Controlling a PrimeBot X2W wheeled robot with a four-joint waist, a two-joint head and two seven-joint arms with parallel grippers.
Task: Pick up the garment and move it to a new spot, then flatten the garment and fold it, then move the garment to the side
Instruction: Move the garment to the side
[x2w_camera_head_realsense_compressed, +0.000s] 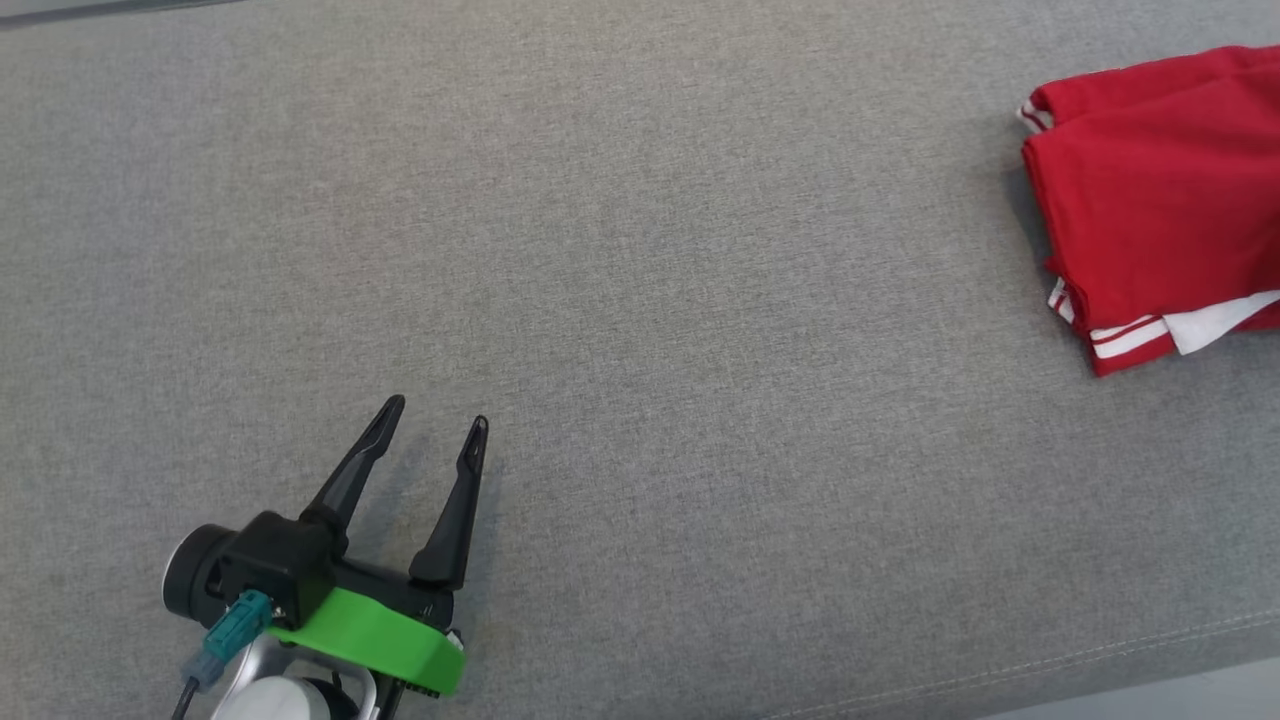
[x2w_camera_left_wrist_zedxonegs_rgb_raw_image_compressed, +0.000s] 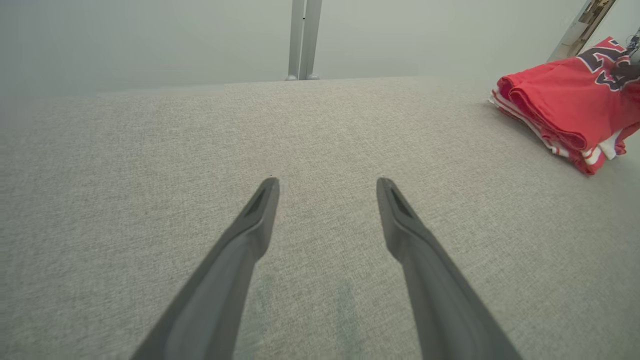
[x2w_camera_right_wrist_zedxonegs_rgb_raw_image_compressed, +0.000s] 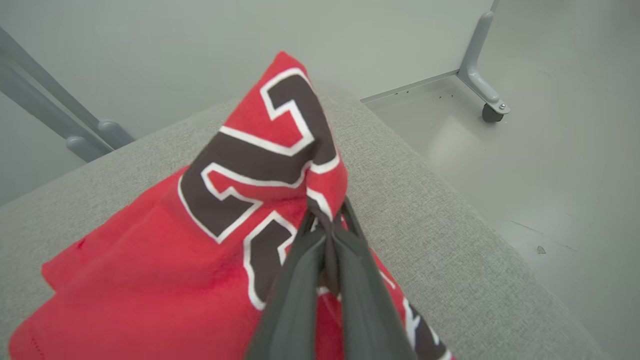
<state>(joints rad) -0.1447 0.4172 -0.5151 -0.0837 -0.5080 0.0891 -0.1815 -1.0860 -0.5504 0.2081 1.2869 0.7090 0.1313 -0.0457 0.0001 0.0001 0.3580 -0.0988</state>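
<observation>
- Garment (x2w_camera_head_realsense_compressed: 1160, 200) folded, at right edge of cushion (x2w_camera_head_realsense_compressed: 640, 300); likely the final move-aside.
- Right gripper (x2w_camera_right_wrist_zedxonegs_rgb_raw_image_compressed: 327, 216) pinching a raised fold, probably to shift it.
- Left gripper (x2w_camera_head_realsense_compressed: 437, 412) spread, empty, near front-left, out of the way.

We list the garment (x2w_camera_head_realsense_compressed: 1150, 200) as soft red knit cloth, matt, its printed numerals (x2w_camera_right_wrist_zedxonegs_rgb_raw_image_compressed: 250, 160) dark and white; the cushioned surface (x2w_camera_head_realsense_compressed: 640, 300) as coarse grey woven fabric, matt; the left gripper (x2w_camera_head_realsense_compressed: 438, 410) with fingers (x2w_camera_head_realsense_compressed: 355, 465) of dark matt plastic and a smooth green plastic bracket (x2w_camera_head_realsense_compressed: 380, 635); the floor (x2w_camera_right_wrist_zedxonegs_rgb_raw_image_compressed: 550, 150) as smooth, faintly glossy; the frame leg (x2w_camera_right_wrist_zedxonegs_rgb_raw_image_compressed: 480, 70) as grey painted metal.
</observation>
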